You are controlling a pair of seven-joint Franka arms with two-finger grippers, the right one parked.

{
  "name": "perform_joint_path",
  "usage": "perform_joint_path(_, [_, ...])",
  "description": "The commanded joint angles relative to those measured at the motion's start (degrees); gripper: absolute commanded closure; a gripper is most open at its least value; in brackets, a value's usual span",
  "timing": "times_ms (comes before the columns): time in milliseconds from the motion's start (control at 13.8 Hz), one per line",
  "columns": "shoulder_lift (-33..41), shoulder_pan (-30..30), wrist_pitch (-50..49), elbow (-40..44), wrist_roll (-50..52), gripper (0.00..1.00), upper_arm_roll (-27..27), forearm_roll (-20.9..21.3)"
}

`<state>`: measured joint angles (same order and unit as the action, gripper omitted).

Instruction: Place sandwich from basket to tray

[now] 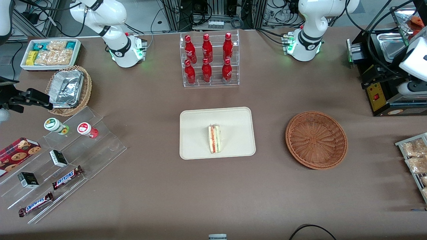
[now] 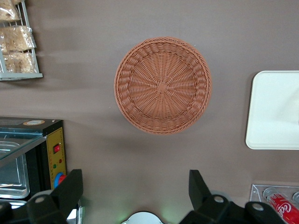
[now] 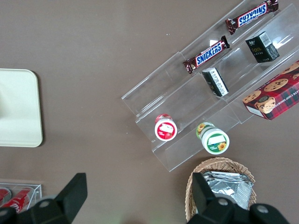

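Observation:
The sandwich (image 1: 214, 139), a pale wedge with red-orange and green layers at its edge, lies on the cream tray (image 1: 200, 123) in the middle of the table. The round reddish-brown wicker basket (image 1: 316, 140) sits beside the tray, toward the working arm's end, with nothing in it. In the left wrist view the basket (image 2: 162, 86) and a corner of the tray (image 2: 275, 109) show from high above. My gripper (image 2: 135, 177) hangs open well above the table, between the basket and the arm's base, with nothing between its fingers (image 2: 74, 182).
A clear rack of red bottles (image 1: 210, 60) stands farther from the front camera than the tray. A black oven-like machine (image 1: 383, 83) and a wire rack of snack bags (image 1: 415, 156) sit at the working arm's end. Acrylic steps with snacks (image 1: 63, 160) and a foil-filled tan basket (image 1: 68, 88) sit at the parked arm's end.

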<state>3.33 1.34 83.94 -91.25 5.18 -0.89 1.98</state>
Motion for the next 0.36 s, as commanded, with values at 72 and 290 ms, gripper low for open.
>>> perform_joint_path(72, [-1.65,-1.78,0.44,1.77,-1.14,0.01,-0.78,-1.27])
perform_joint_path(290, [-1.66,-1.78,-0.35,2.57,-1.23,0.0,-0.43,-1.8])
